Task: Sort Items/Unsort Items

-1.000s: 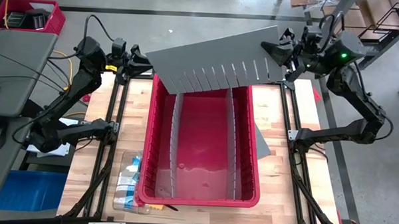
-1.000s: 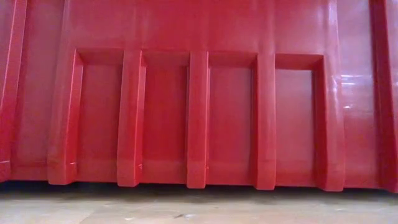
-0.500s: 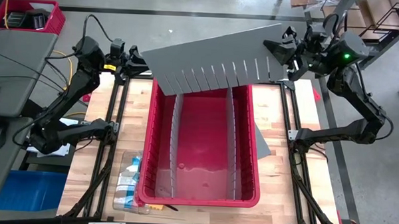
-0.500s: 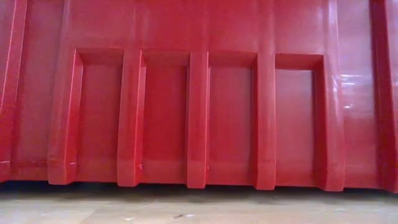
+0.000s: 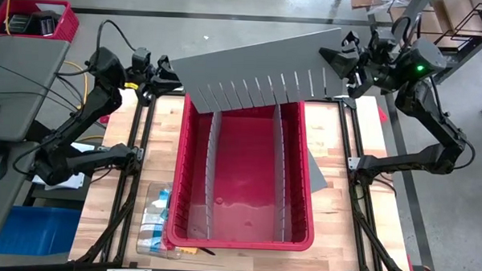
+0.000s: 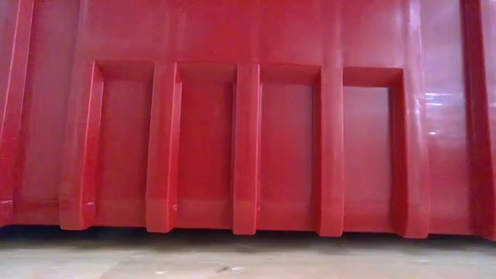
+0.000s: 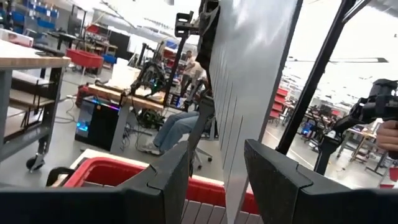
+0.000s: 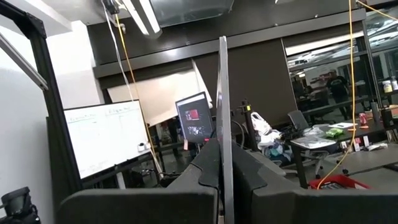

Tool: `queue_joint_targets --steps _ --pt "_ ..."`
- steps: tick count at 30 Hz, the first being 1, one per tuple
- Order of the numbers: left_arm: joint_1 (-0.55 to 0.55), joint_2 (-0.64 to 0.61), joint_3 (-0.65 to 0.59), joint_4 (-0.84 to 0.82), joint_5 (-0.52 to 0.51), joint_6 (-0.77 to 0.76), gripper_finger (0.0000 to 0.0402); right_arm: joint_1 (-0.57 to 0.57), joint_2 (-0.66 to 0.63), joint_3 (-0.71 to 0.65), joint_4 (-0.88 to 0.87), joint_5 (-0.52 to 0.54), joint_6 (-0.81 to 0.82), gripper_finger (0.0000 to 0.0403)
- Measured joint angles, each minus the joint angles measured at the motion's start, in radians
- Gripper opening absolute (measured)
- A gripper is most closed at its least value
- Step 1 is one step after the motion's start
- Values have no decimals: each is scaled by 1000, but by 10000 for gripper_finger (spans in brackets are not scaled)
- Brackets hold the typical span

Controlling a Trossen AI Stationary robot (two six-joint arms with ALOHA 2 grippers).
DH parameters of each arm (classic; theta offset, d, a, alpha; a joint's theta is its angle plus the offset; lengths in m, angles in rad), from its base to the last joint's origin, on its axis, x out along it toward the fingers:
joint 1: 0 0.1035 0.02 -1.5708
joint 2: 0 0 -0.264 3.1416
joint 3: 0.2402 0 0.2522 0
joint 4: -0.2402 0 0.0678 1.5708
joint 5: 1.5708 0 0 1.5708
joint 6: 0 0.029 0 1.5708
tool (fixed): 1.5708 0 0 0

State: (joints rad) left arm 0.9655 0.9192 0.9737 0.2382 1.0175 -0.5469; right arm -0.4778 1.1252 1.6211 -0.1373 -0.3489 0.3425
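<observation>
A long grey slotted divider panel hangs tilted over the far end of the red bin. My right gripper is shut on its right end. My left gripper stands open at the panel's left end, with that end between its fingers. The items show as small blue and yellow pieces in a clear pack on the table by the bin's near left corner. An orange piece and a dark stick lie at the bin's near wall. The low view shows only the bin's wall. My left gripper has one finger on each side of the panel's left end; I cannot tell whether either one touches it. My right gripper pinches the panel's right end between its two fingers, coming about level from the table's right side. The panel stands on edge, slotted edge down, clear of the bin.
Two grey dividers stand upright along the bin's length. Another grey panel lies on the table against the bin's right wall. Black frame rails run along both sides of the wooden table.
</observation>
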Motion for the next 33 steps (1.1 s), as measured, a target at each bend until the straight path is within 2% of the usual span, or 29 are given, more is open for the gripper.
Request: queue_joint_targets --steps 6,16,21,28,33 --pt "-47 -2 0 -1 -6 -4 152 0 0 0 0 0 1 0" --pt "-50 -49 0 1 -12 -44 152 0 0 1 8 1 1 0" --pt "-51 -33 0 0 -42 -23 152 0 -1 1 17 1 1 0" --pt "-55 1 0 105 -62 -26 152 0 0 2 21 3 16 0" --pt "-73 2 0 119 -69 -27 152 0 2 3 12 6 16 0"
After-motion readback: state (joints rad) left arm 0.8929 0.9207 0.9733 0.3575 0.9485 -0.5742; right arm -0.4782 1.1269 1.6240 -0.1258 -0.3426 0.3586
